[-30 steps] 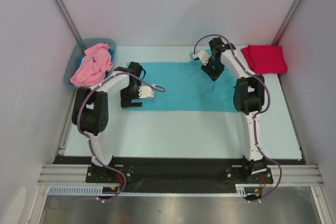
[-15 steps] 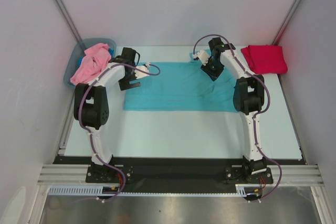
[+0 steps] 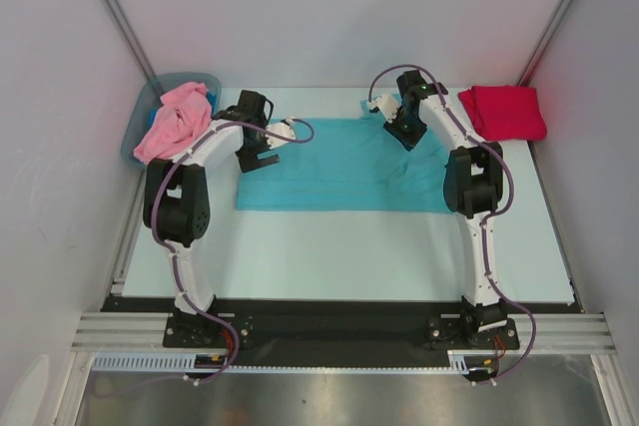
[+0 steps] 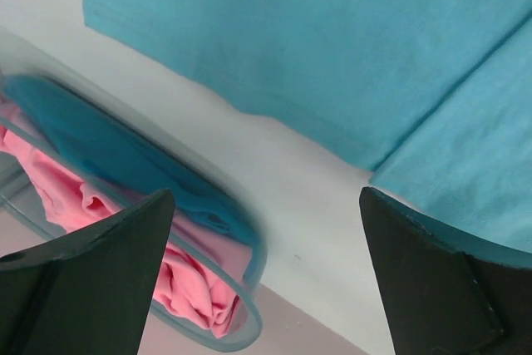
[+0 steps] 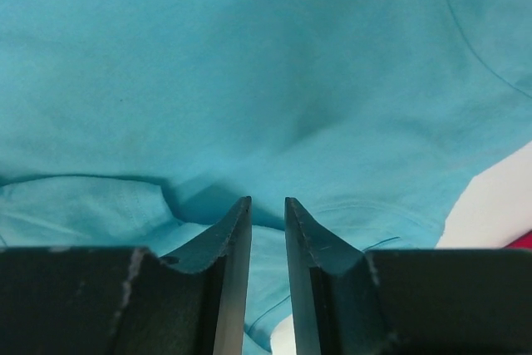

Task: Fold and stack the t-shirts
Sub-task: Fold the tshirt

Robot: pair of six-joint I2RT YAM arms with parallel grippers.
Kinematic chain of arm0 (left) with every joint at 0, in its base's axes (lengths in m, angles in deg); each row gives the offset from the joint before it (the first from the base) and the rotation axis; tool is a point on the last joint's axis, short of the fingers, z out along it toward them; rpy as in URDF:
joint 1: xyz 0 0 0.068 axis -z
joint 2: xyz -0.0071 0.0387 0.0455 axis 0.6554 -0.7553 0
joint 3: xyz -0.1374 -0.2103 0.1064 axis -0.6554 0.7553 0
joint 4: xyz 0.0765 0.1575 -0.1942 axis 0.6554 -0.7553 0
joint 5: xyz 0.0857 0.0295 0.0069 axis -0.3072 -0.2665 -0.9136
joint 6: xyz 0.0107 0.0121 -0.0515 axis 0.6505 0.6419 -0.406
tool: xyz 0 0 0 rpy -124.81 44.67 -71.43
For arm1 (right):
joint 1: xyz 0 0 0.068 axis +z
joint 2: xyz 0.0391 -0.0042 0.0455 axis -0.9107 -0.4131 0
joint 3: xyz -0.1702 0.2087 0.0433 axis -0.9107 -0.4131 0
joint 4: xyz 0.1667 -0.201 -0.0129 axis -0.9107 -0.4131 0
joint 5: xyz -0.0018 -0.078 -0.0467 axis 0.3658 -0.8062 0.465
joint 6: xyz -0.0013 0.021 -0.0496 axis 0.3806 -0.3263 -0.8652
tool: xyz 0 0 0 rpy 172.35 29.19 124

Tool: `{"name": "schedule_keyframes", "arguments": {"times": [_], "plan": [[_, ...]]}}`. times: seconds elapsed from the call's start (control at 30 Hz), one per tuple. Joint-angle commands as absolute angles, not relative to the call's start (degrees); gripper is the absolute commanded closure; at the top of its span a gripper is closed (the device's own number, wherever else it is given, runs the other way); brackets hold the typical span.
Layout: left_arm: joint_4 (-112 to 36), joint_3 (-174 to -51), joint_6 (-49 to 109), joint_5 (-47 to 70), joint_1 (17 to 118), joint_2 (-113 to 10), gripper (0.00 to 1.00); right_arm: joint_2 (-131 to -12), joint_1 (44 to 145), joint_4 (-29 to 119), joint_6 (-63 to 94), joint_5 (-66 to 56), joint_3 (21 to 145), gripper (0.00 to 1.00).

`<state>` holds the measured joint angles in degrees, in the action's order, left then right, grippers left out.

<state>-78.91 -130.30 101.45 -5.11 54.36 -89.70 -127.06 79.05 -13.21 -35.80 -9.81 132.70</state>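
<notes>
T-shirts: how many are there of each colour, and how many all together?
Teal cloth t-shirt, spread flat on the white table: 1
Crimson red cloth t-shirt, folded at the far right: 1
Light pink cloth t-shirt, heaped in the grey-blue plastic bin: 1
Blue cloth t-shirt, beside the pink one in the bin: 1
Total: 4

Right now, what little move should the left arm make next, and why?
Probably shift the left gripper onto the teal t-shirt at its near-left part, then close. Its jaws stand wide open over bare table between the shirt and the bin, while the right gripper hovers slightly open over the shirt's right part.
</notes>
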Motion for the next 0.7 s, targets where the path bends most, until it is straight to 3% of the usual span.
{"name": "schedule_keyframes", "arguments": {"times": [0.0,0.67], "plan": [[-79.9,-129.8,99.0,-1.4,56.0,-87.5,0.00,-125.6,78.7,-11.0,-34.0,-12.1,132.1,0.72],[-89.3,-129.5,103.9,2.4,56.9,-85.9,0.00,-121.2,79.8,-14.3,-33.5,-13.6,129.9,0.67]]}}
